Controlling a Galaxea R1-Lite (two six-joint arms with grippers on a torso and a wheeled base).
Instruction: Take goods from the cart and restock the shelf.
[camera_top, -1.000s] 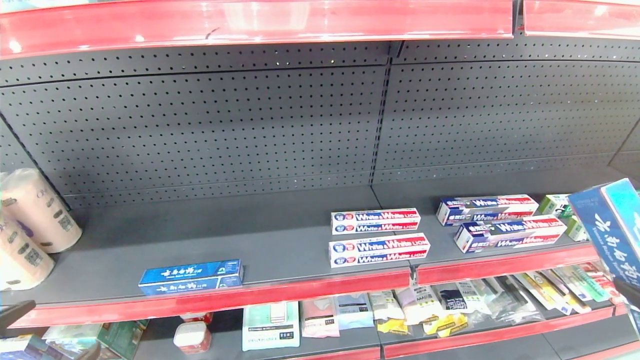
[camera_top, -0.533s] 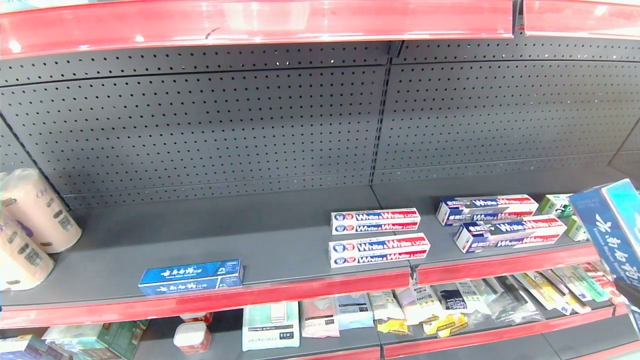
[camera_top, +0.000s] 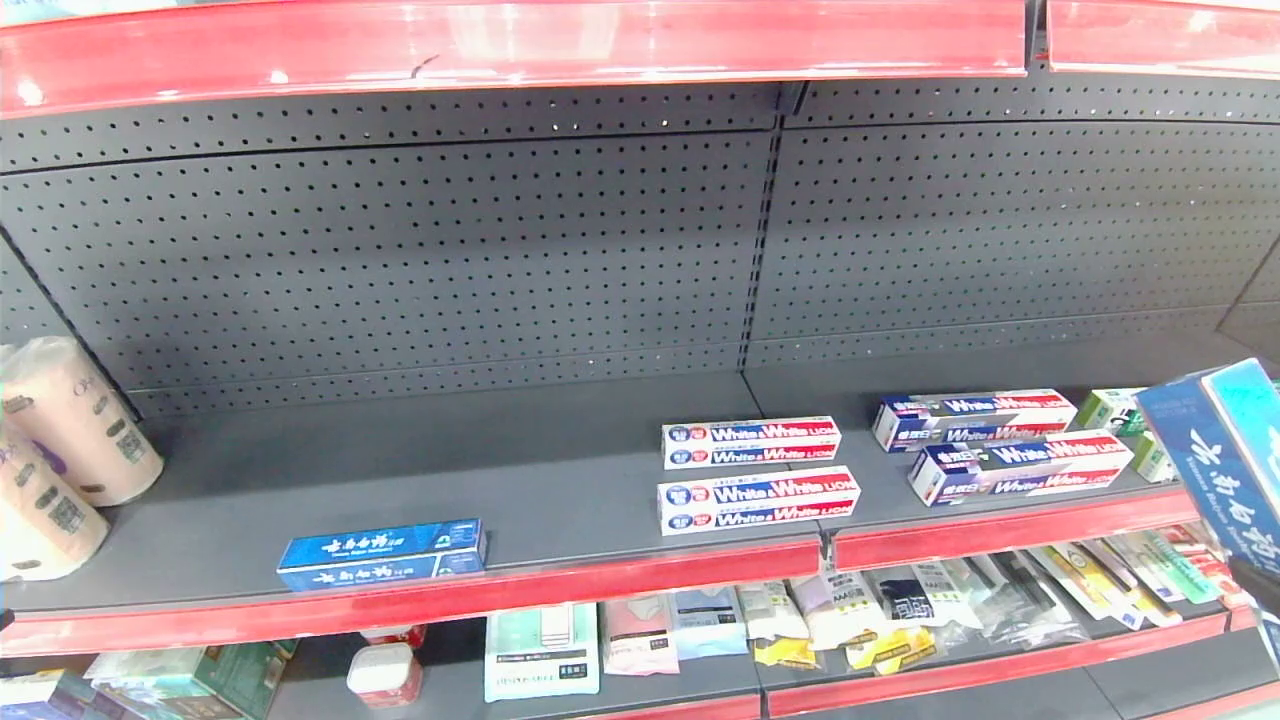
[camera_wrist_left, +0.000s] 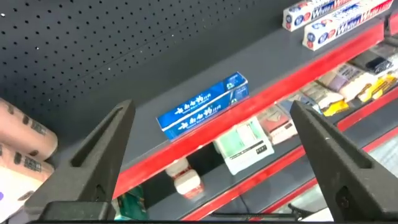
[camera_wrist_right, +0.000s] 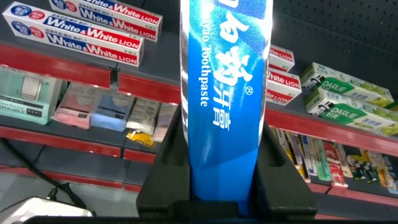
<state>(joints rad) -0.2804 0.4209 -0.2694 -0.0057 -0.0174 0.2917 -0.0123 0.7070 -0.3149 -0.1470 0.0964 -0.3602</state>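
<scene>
My right gripper (camera_wrist_right: 221, 134) is shut on a long blue toothpaste box (camera_wrist_right: 225, 74), held upright between its fingers (camera_wrist_right: 171, 155). In the head view that box (camera_top: 1225, 460) stands at the far right, in front of the shelf's red edge. A matching blue toothpaste box (camera_top: 381, 553) lies flat near the front left of the grey shelf (camera_top: 560, 440). My left gripper (camera_wrist_left: 211, 106) is open and holds nothing, out in front of the shelf edge and facing that lying box (camera_wrist_left: 186, 112).
Several white toothpaste boxes (camera_top: 758, 499) lie at the middle and right of the shelf, with green boxes (camera_top: 1110, 408) beyond them. Wrapped paper rolls (camera_top: 75, 420) stand at the far left. Bare shelf lies between the blue and white boxes. The lower shelf (camera_top: 700, 685) holds packets.
The left gripper's tip, seen at the head view's lower left edge a second ago, has moved almost out of that view. The right gripper and its box have stayed put.
</scene>
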